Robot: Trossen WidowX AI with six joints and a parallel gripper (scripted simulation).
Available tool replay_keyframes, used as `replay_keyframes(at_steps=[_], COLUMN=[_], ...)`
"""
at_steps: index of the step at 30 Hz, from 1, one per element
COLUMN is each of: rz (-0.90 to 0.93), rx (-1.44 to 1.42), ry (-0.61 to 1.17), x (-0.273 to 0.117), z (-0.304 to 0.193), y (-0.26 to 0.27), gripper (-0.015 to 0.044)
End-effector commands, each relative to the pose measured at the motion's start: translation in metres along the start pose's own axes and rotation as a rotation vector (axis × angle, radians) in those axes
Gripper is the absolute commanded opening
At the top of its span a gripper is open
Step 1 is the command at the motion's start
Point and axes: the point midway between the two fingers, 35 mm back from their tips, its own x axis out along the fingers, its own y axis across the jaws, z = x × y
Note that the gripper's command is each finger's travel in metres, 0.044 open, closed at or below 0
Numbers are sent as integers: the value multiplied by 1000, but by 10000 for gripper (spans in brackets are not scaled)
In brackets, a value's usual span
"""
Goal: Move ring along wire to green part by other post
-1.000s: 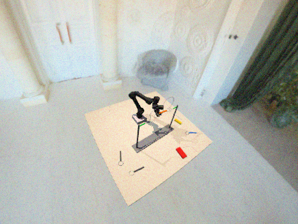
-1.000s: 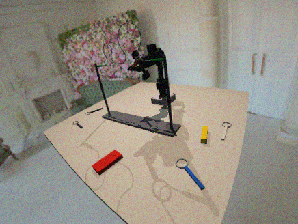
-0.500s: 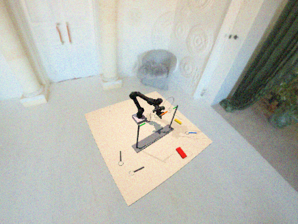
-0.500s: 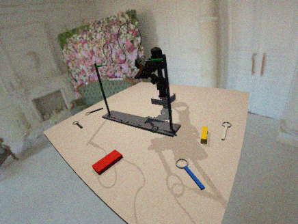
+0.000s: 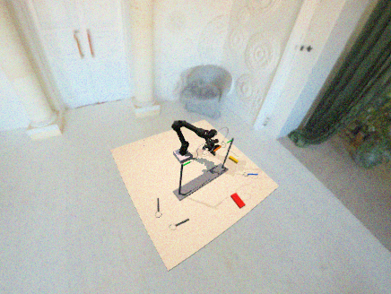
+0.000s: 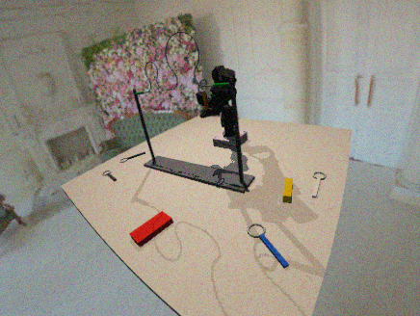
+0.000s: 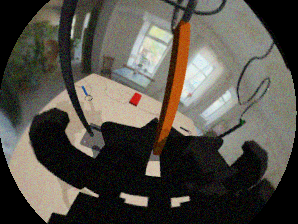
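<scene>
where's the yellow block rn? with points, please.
Exterior view, right side: the yellow block (image 5: 233, 159) (image 6: 288, 190) lies on the table between the blue-handled ring (image 5: 251, 174) (image 6: 273, 250) (image 7: 85, 92) and the white-handled ring (image 6: 316, 187).

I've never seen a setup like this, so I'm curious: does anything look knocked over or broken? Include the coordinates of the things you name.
Nothing stands out. Both posts (image 5: 180, 179) (image 6: 145, 126) are upright, the red block (image 5: 238, 200) (image 6: 151, 228) (image 7: 135, 99) lies flat, and the gripper (image 7: 157, 120) holds the orange handle (image 7: 175, 85).

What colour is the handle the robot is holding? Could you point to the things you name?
Orange handle (image 5: 217, 149) (image 6: 205, 100) (image 7: 176, 85), clearest in the wrist view.
</scene>
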Motion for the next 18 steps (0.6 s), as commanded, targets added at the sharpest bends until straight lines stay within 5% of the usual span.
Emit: replay_keyframes(at_steps=[1, 18], rz=[34, 123], rx=[72, 263], ry=[8, 32], x=[-2, -11], z=[2, 10], y=[12, 53], gripper=[-150, -150])
